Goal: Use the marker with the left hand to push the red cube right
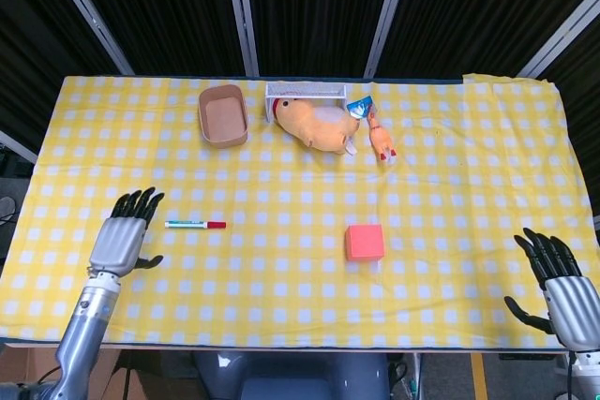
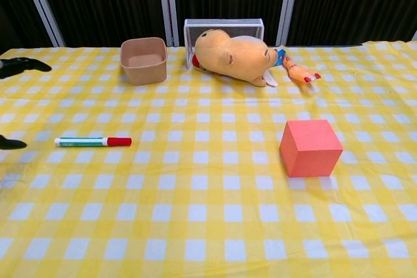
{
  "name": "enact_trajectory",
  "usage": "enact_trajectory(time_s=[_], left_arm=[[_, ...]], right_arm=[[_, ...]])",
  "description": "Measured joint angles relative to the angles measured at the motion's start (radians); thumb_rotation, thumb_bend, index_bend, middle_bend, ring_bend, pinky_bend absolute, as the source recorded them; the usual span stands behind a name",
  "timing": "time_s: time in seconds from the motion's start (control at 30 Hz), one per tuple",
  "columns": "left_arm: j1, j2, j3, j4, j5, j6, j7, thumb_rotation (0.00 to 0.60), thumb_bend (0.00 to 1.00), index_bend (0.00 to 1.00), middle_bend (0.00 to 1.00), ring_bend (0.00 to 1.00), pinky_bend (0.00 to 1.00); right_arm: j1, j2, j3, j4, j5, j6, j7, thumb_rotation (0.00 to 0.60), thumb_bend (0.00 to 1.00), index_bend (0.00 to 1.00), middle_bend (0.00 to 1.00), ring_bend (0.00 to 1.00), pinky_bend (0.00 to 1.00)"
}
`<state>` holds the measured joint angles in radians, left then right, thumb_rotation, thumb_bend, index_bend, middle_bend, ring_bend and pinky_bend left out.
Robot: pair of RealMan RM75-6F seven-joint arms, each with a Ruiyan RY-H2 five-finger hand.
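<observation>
Left hand (image 1: pixel 120 239) hovers with fingers spread, holding nothing, just left of the marker (image 1: pixel 195 225). That marker lies flat on the worktop (image 1: pixel 281 306), long axis left-right, red cap toward the red cube (image 1: pixel 364 242), well apart. Right hand (image 1: pixel 565 293), also spread and holding nothing, is partly cut off at the frame's corner.

Head view high, looking down, chest view low (nearer), both sharing table (image 1: pixel 450 128)

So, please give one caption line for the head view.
Marker lies loose beside the open left robot hand; red cube untouched.
</observation>
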<state>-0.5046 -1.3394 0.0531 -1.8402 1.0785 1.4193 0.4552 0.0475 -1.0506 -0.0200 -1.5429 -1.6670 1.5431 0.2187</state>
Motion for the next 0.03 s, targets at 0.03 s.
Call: enact_trajectory(time_s=[0.03], left_arm=[[0.022, 0.013, 0.018, 0.001, 0.041, 0.018, -0.029, 0.6, 0.1, 0.0, 0.0, 0.0, 0.02]], right_arm=[[0.0, -0.003, -0.001, 0.001, -0.002, 0.0, -0.01, 0.6, 0.32, 0.0, 0.0, 0.0, 0.0]])
